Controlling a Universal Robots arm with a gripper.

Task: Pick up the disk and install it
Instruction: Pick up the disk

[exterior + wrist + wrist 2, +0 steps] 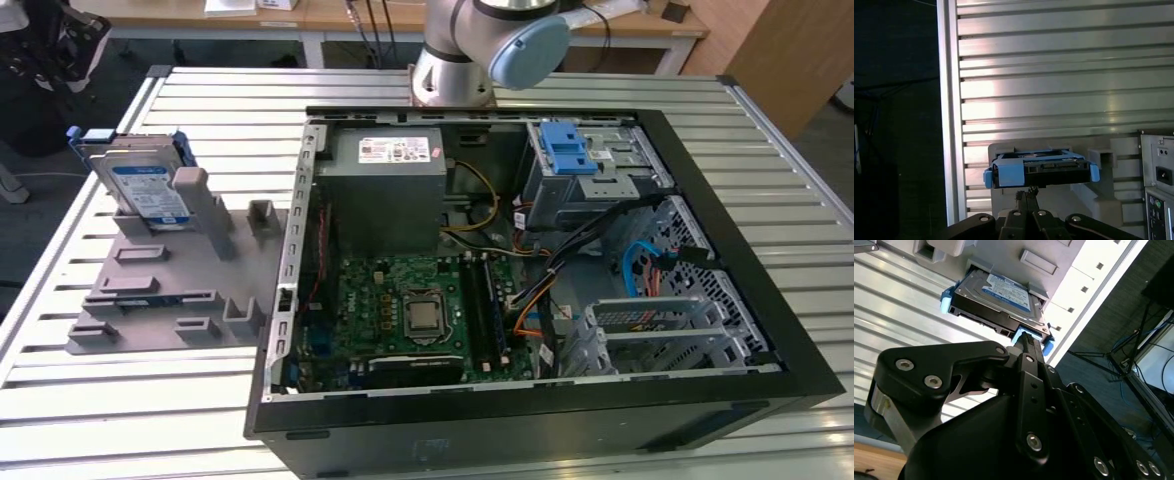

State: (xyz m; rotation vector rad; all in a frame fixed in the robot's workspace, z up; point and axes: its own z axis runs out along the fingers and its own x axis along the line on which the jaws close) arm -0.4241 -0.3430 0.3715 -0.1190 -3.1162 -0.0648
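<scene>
The disk (140,185) is a silver hard drive with a blue-and-white label and a blue plastic frame. It stands on edge in a slot at the far end of a grey holder (160,300), on the exterior view's left. Both wrist views show the disk (999,297) (1041,170) just beyond the fingertips. My gripper (1028,340) (1027,192) is shut, its black fingers meeting in a point with nothing between them. It sits a short way from the disk's edge, apart from it.
An open black computer case (747,300) lies on the slatted metal table (227,110). Inside are a green motherboard (400,300), a grey power supply box (387,185) and a silver drive cage with a blue latch (567,155). The arm's base (461,60) stands behind the case.
</scene>
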